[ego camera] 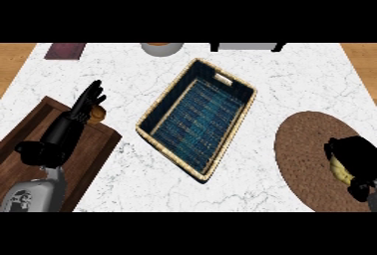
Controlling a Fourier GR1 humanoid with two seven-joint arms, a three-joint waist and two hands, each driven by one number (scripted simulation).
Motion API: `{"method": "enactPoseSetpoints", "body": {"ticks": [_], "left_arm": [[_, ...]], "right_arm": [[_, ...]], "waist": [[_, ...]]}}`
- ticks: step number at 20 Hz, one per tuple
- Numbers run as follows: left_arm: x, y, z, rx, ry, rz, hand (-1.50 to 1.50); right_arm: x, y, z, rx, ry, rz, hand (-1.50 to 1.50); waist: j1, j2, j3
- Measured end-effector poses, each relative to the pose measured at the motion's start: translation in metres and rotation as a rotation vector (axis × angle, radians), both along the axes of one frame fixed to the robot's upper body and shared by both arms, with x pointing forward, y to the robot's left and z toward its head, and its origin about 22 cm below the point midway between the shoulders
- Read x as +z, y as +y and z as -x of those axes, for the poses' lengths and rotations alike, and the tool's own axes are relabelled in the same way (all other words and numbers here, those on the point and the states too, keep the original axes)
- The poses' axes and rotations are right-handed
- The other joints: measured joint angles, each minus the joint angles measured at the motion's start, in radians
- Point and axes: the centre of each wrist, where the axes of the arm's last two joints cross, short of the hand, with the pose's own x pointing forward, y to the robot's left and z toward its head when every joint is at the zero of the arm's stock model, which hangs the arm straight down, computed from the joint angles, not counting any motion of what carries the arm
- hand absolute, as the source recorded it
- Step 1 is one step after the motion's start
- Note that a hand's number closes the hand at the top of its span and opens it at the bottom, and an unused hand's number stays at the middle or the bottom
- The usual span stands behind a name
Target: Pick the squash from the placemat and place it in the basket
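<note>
A round brown placemat [309, 149] lies at the right of the marble counter. On its right side my right hand [355, 154] curls over a yellow squash [339, 170], of which only a strip shows under the fingers. The woven basket [165, 98] with a blue lining sits tilted in the middle of the counter, with nothing in it. At the left my left hand [86, 103] stays open, fingers pointing up, over a wooden board.
A dark wooden board [33, 127] lies at the left, with a small brown round object [97, 114] beside the left hand. At the far edge stand a dark red book [65, 50], a grey pot [162, 48] and a grey appliance [247, 46].
</note>
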Motion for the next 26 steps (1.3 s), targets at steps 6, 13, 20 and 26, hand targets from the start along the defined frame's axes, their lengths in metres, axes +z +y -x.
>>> {"method": "enactPoseSetpoints", "body": {"ticks": [6, 13, 20, 26], "left_arm": [[0.004, 0.001, 0.002, -0.005, 0.005, 0.0, 0.0], [0.005, -0.003, 0.001, -0.023, 0.009, 0.004, 0.0], [0.005, -0.01, -0.002, -0.049, 0.009, 0.008, 0.0], [0.004, -0.019, -0.005, -0.08, 0.014, 0.012, 0.0]], "right_arm": [[-0.007, 0.013, 0.002, 0.086, -0.043, 0.041, 1.5], [-0.011, 0.13, -0.007, -0.039, -0.15, -0.179, 1.5], [0.015, 0.194, -0.008, -0.146, -0.267, -0.461, 1.5], [0.067, 0.237, -0.005, -0.179, -0.496, -0.777, 1.5]], "waist": [[-0.002, -0.002, -0.005], [0.012, -0.015, -0.016], [0.052, -0.009, 0.012], [0.085, -0.013, 0.018]]}}
